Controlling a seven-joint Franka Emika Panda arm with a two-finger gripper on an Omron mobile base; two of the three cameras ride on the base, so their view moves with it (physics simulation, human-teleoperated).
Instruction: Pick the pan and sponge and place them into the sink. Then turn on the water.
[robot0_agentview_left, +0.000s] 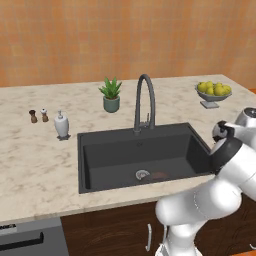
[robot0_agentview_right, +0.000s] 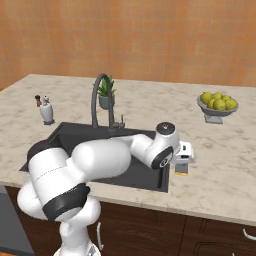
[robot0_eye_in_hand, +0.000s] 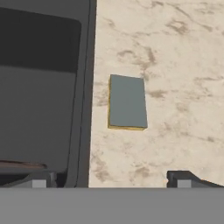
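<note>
The gripper (robot0_eye_in_hand: 109, 179) hangs over the speckled beige marble counter (robot0_agentview_left: 40, 165), its two dark finger tips spread wide apart with nothing between them. Ahead of the tips, between their lines, lies one sponge (robot0_eye_in_hand: 127, 102): a flat rectangle, dull grey-green on top with a thin yellow layer showing along its near and left edges. It rests flat on the counter just beside the rim of the sink (robot0_eye_in_hand: 85, 87), which runs along the gripper's left. From the right base view the sponge (robot0_agentview_right: 181, 170) sits near the hand. The sink (robot0_agentview_left: 100, 150) is one matte black rectangular basin with a round steel drain (robot0_agentview_left: 142, 175); something reddish-brown lies next to the drain, too faint to name. One dark grey gooseneck faucet (robot0_agentview_left: 145, 100) arches over its far edge
</note>
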